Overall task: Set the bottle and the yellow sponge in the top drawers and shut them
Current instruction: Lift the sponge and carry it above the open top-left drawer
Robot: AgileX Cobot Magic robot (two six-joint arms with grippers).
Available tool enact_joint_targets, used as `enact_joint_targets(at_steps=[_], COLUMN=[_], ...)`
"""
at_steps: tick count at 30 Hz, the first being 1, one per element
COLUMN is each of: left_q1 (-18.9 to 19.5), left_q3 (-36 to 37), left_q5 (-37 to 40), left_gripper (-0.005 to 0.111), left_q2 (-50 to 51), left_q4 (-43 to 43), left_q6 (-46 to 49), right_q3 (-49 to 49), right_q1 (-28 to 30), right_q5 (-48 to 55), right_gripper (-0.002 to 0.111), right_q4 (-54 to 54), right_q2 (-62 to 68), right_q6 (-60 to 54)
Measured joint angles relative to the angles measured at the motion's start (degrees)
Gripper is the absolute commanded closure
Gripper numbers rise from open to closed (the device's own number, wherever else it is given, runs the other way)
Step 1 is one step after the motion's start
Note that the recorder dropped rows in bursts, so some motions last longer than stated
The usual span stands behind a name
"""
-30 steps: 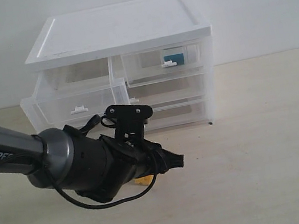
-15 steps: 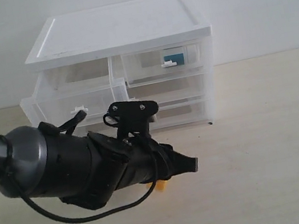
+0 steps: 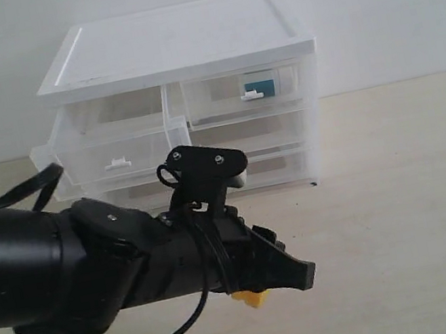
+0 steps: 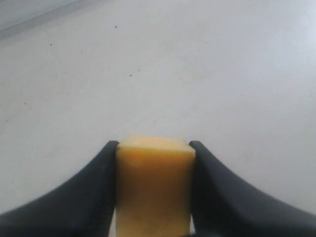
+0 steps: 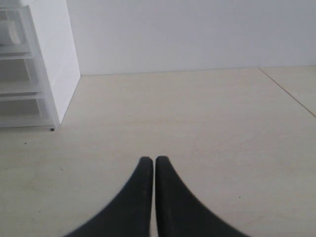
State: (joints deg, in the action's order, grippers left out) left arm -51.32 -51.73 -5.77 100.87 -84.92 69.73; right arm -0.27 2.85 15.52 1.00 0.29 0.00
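Plain white wall [image 3: 385, 8] behind; pale beige wood-grain tabletop [image 3: 404, 213]; soft, even light.

A white-topped cabinet [image 3: 176, 50] of translucent plastic drawers is seen at the back of a pale beige table [image 3: 414, 220]. Its top left half-width drawer [image 3: 112, 152] is pulled out. The top right half-width drawer [image 3: 244, 92] is pushed in, and a small teal-blue and white bottle [image 3: 257, 87] is seen through its front. In front of the cabinet, the left arm's black gripper [image 3: 294, 274] is held low over the table, and a corner of an orange-yellow sponge block [image 3: 252, 298] is seen beneath it.
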Motion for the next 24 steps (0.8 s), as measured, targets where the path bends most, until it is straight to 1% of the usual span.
enact_joint_targets(at_steps=[5, 7, 9, 10, 13, 17, 21, 24], left_q1=[0.0, 0.0, 0.0, 0.0, 0.0, 0.1, 2.2, 5.2], left_q3=[2.6, 3.2, 3.5, 3.5, 3.5, 3.5, 3.1, 1.4], left_q5=[2.9, 5.8, 10.3, 13.7, 19.9, 22.1, 23.8, 26.8], left_gripper=[0.102, 0.102, 0.102, 0.102, 0.102, 0.102, 0.102, 0.102], left_q2=[-4.8, -5.9, -6.9, -7.3, -9.5, -13.4, -19.1, -23.7], left_q4=[0.0, 0.5, 2.1, 3.1, 6.9, 13.5, 15.2, 16.5], left_q6=[1.3, 1.8, 2.0, 2.1, 2.1, 1.6, 1.0, 0.9], right_q3=[0.0, 0.0, 0.0, 0.0, 0.0, 0.0, 0.0, 0.0], right_q1=[0.0, 0.0, 0.0, 0.0, 0.0, 0.0, 0.0, 0.0], right_q5=[0.0, 0.0, 0.0, 0.0, 0.0, 0.0, 0.0, 0.0], right_gripper=[0.108, 0.108, 0.108, 0.108, 0.108, 0.108, 0.108, 0.108], right_q4=[0.0, 0.0, 0.0, 0.0, 0.0, 0.0, 0.0, 0.0], right_q2=[0.0, 0.0, 0.0, 0.0, 0.0, 0.0, 0.0, 0.0], right_q6=[0.0, 0.0, 0.0, 0.0, 0.0, 0.0, 0.0, 0.0])
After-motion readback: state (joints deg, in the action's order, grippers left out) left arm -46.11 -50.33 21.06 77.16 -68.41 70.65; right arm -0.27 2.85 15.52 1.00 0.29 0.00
